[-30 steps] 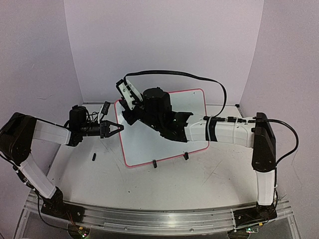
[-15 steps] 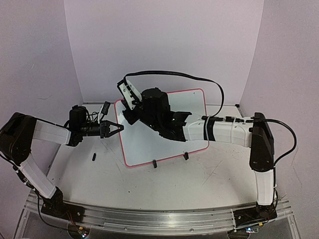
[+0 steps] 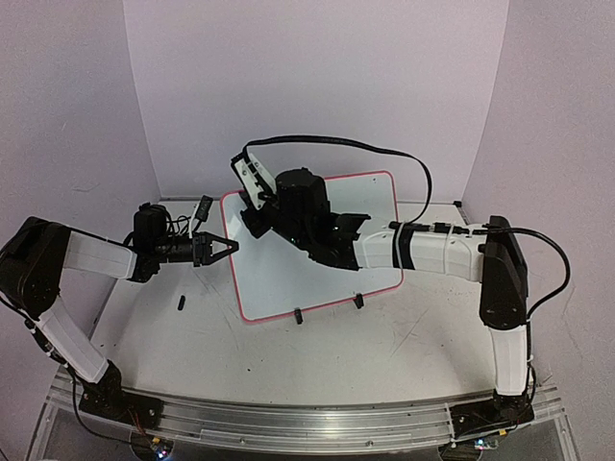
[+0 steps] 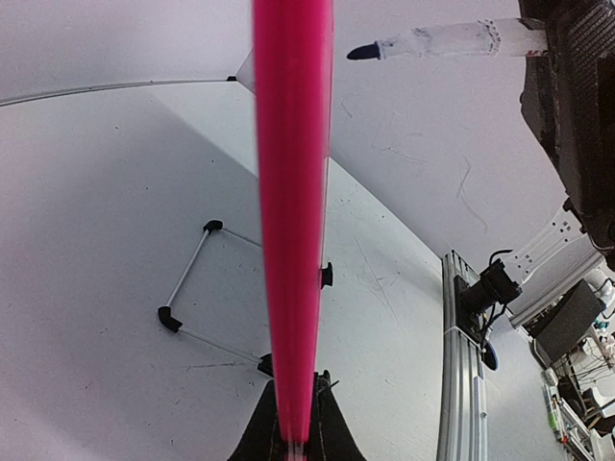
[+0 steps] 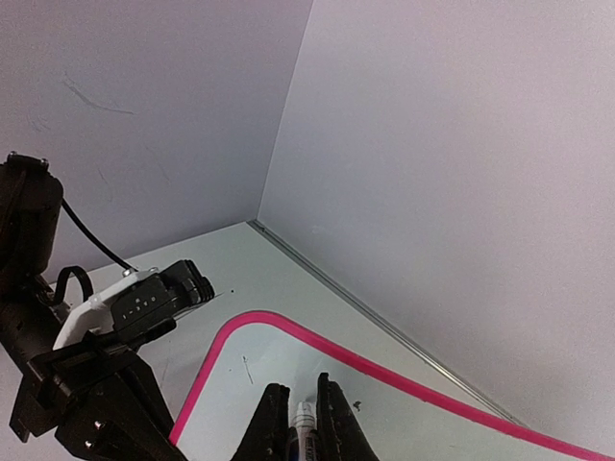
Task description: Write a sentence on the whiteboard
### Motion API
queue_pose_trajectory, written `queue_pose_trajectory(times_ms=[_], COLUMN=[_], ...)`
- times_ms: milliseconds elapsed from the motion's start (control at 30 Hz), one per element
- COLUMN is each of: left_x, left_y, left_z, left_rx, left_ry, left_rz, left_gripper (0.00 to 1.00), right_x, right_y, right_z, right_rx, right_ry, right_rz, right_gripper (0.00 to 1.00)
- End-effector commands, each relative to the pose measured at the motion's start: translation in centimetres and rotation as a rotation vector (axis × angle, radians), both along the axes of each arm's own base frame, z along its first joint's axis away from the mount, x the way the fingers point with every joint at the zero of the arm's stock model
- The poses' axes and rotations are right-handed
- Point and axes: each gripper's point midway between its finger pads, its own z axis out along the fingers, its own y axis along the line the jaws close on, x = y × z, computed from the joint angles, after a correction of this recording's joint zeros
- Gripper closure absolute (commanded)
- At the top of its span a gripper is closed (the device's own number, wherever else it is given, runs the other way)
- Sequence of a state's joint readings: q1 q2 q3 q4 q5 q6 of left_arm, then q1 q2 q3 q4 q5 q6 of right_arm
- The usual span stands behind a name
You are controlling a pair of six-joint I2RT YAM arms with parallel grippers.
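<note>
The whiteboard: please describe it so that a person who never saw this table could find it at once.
On the white table, between the two robot arms, sits the whiteboard, the largest object on it; the left gripper clamps its left edge. Its thin red-pink rounded frame and two small black clip feet set it apart from the black-and-white arms.

We saw a glossy white whiteboard (image 3: 288, 279) in a smooth, pink, plastic-looking frame (image 4: 291, 192). It sat on a matt, scuffed white table (image 3: 317, 355) edged by a ribbed metal rail (image 3: 288, 420).
</note>
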State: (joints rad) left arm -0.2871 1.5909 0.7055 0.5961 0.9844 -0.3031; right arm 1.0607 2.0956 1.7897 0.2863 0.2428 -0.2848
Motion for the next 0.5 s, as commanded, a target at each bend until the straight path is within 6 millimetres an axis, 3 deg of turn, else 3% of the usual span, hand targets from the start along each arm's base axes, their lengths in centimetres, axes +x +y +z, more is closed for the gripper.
queue_pose_trajectory(times_ms=[0, 467], left_x=[1.38, 1.27], left_y=[0.63, 0.56], left_z=[-0.47, -0.25], left_rx=[0.031, 0.027], left_ry=[-0.027, -0.03], left_rz=[0.073, 0.068], left_gripper=[1.0, 1.0], right_x=[0.59, 0.81], right_y=[0.33, 1.16], right_z=[1.59, 0.74], right_rx=[0.05, 0.036], right_ry=[-0.016, -0.008], right_rz=[-0.016, -0.004], right_gripper=[1.0, 1.0])
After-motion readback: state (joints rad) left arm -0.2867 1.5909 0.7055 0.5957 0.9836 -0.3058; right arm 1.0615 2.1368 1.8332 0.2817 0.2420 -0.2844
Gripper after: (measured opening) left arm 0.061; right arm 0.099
